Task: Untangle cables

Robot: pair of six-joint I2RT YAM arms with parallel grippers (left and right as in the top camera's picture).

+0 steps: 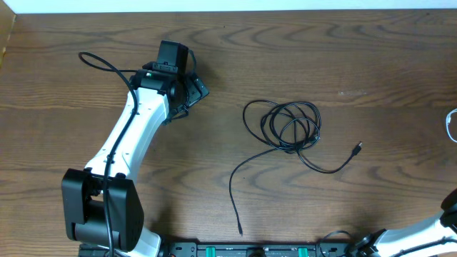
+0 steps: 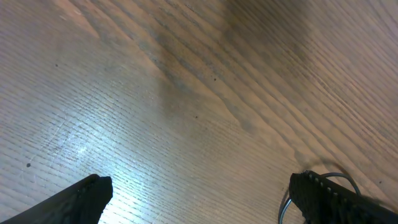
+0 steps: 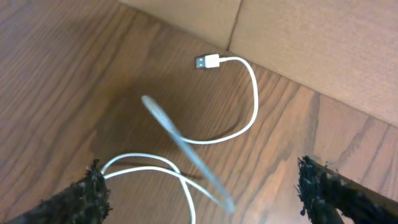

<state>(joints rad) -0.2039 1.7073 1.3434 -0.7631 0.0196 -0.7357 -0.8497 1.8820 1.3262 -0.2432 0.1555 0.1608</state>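
Well, from overhead the black cable (image 1: 289, 126) lay in one tangled bundle of loops on the tabletop (image 1: 343, 57), right of the middle. One loose end ran out to the right and finished in a small plug (image 1: 359, 148). Another loose end trailed down toward the near edge. That view caught only a sliver of the white cable (image 1: 451, 126) at the far right edge, well apart from the black bundle. My right fingers did not show in it at all.

My right wrist camera gave what the overhead could not. The white cable curved across the wood in loose loops, its USB plug (image 3: 208, 61) lying close to a beige board (image 3: 311, 37) along the tabletop's edge. One stretch of it looked blurred, so I could not tell how that part lay. My right fingers (image 3: 336, 196) were spread wide at the bottom corners. The white cord ran between them, and neither finger pressed on it.

My left wrist camera saw wood grain and a bit of black cable at the lower right. My left fingers (image 2: 74, 202) were spread wide too, with nothing between them. They hovered just left of the middle of the tabletop, a short way from the black cable.
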